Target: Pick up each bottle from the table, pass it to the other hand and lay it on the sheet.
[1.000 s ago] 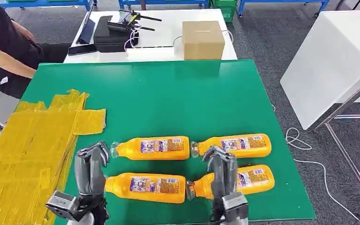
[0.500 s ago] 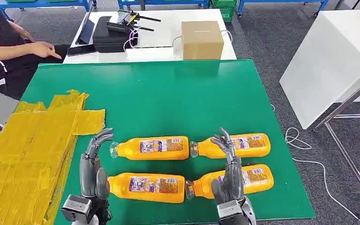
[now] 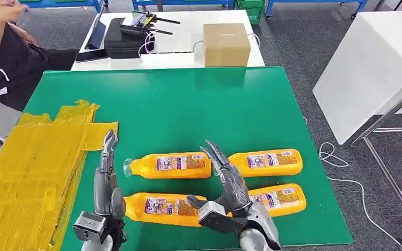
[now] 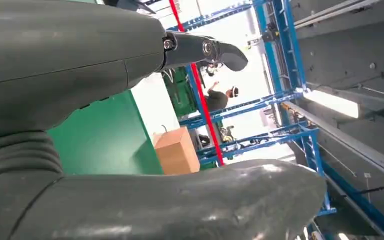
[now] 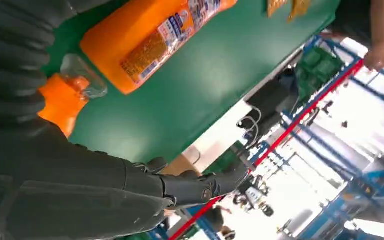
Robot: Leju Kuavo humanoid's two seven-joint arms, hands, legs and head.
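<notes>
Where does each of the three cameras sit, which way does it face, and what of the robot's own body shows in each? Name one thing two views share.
Head view: high on the body, looking forward and down at the green table, four orange bottles and yellow sheet; left hand and right hand show.
Left wrist view: behind the left hand, facing along the table towards blue racking.
Right wrist view: behind the right hand, facing bottles and table.
Shared: the cardboard box shows in head and left wrist views.

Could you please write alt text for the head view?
Four orange bottles lie in two rows on a green table; both robot hands, left hand and right hand, are open above them. A yellow sheet lies left.
</notes>
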